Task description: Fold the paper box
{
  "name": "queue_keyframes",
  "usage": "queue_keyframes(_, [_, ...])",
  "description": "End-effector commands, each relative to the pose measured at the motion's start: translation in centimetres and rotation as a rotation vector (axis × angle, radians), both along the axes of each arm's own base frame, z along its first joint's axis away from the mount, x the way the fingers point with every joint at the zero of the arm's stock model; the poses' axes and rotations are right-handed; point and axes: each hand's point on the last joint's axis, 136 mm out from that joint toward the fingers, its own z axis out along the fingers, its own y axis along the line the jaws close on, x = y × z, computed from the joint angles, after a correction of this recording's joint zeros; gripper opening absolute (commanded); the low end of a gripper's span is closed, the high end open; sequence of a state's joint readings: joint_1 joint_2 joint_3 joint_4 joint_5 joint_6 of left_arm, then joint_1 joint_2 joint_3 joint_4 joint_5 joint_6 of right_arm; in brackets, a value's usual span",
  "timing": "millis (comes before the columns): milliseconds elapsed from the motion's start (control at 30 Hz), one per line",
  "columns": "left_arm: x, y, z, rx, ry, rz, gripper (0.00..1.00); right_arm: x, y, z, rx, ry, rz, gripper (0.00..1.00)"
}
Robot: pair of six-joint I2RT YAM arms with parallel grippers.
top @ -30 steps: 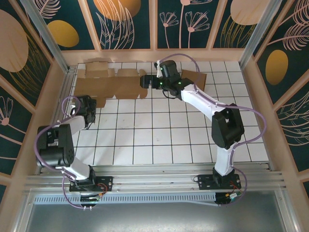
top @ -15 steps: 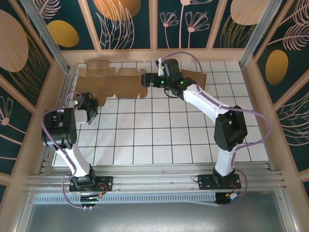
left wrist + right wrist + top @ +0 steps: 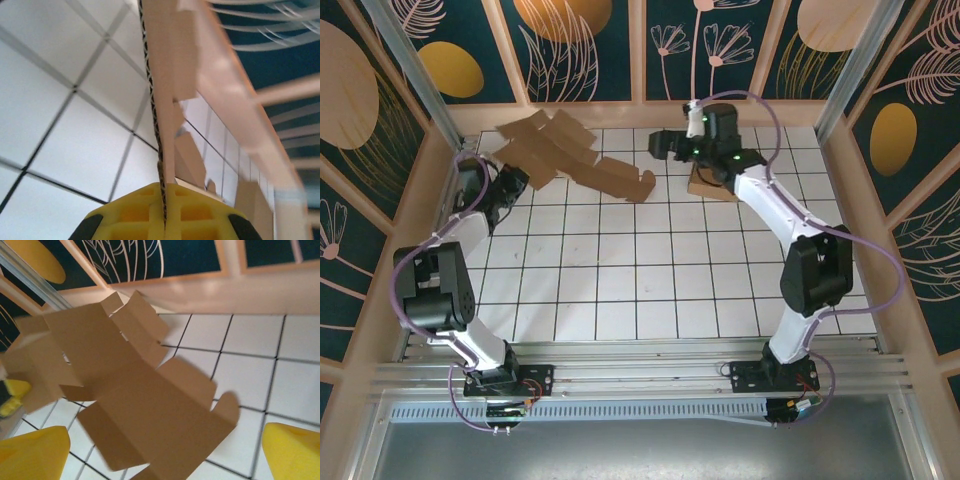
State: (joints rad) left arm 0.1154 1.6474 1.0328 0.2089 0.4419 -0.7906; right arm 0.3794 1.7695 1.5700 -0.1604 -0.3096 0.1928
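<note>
One paper box (image 3: 570, 160), one cardboard piece (image 3: 703, 188), two arms (image 3: 435, 290) (image 3: 775, 215).

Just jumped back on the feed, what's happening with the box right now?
The left gripper is shut on the left edge of the paper box, near the far left corner of the table. The left wrist view shows the cardboard edge pinched between its yellow fingers. The right gripper is open and apart from the box, facing its other end. The box is an unfolded blank. A second cardboard piece lies under the right arm.
</note>
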Motion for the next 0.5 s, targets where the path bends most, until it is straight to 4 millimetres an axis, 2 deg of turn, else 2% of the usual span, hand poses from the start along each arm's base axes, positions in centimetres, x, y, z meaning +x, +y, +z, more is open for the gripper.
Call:
queue_keyframes(0, [-2.9, -4.2, -0.1, 0.115, 0.021, -0.337, 0.0, -1.1, 0.9, 3.1, -0.046, -0.167, 0.16, 0.99])
queue_keyframes(133, [-5.1, -8.1, 0.6, 0.148, -0.039, -0.518, 0.0, 0.3, 1.0, 1.1, -0.175, -0.224, 0.206, 0.99])
queue_keyframes(200, [-6.1, -10.6, 2.0, 0.18, -0.125, -0.624, 0.0, 0.9, 1.6, 0.0, -0.206, -0.227, 0.248, 0.99])
queue_keyframes(300, [-7.5, -13.5, 4.3, 0.201, -0.275, -0.75, 0.0, 1.0, 3.5, -0.7, -0.189, -0.229, 0.354, 0.99])
queue_keyframes(367, [-8.0, -14.3, 5.4, 0.252, -0.349, -0.79, 0.0, 0.1, 4.7, -1.3, -0.224, -0.285, 0.476, 0.99])
queue_keyframes(467, [-8.5, -14.7, 6.4, 0.351, -0.45, -0.83, 0.0, -0.6, 4.7, -3.1, -0.392, -0.446, 0.604, 0.99])
